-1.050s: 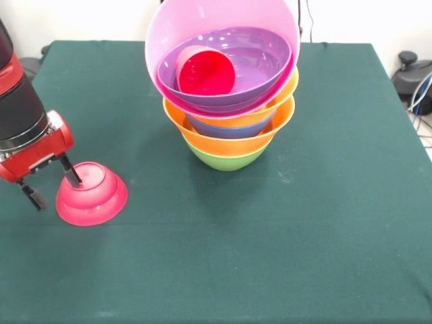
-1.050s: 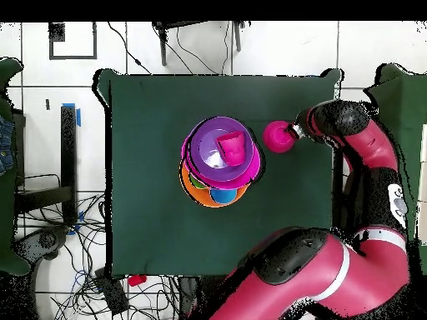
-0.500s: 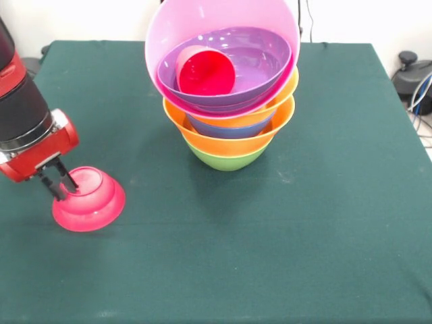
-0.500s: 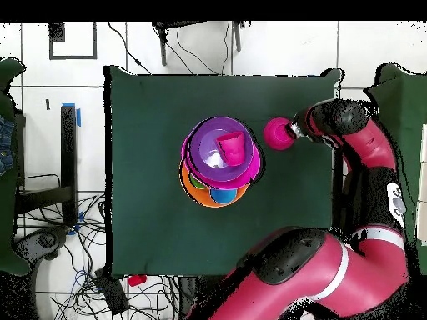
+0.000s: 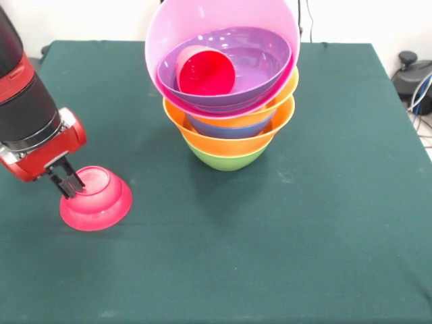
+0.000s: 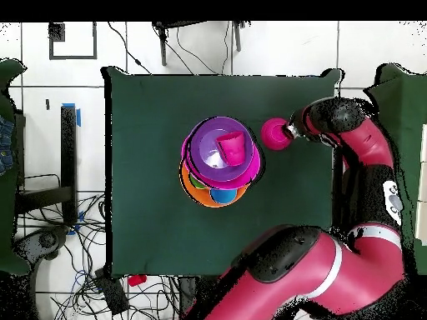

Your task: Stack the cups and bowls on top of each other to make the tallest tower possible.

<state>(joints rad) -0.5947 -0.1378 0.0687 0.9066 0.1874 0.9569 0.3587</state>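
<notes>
Nearest the camera in the front view, the green counter [image 5: 283, 256] lay bare. Farther back, toward the left edge, the small red bowl [image 5: 96, 198] sat upside down on the cloth, its wide rim flat on the surface and its narrow base pointing up. The gripper [image 5: 67, 182] reached it from the left, and the jaws were drawn close together, pinched on the raised base ring at the bowl's left side. The red and black arm [image 5: 27, 115] rose from there toward the upper left corner.

Farther off, near the middle of the counter and well apart from the small red bowl, stood the tower [image 5: 228, 101]. A green bowl [image 5: 226, 160] formed its base, with two orange bowls [image 5: 229, 138] nested above it and a blue rim showing between them. On top, the pink bowl [image 5: 223, 50] tilted toward the camera, holding the purple bowl [image 5: 260, 61], and a red cup [image 5: 204, 69] lay on its side inside that.
</notes>
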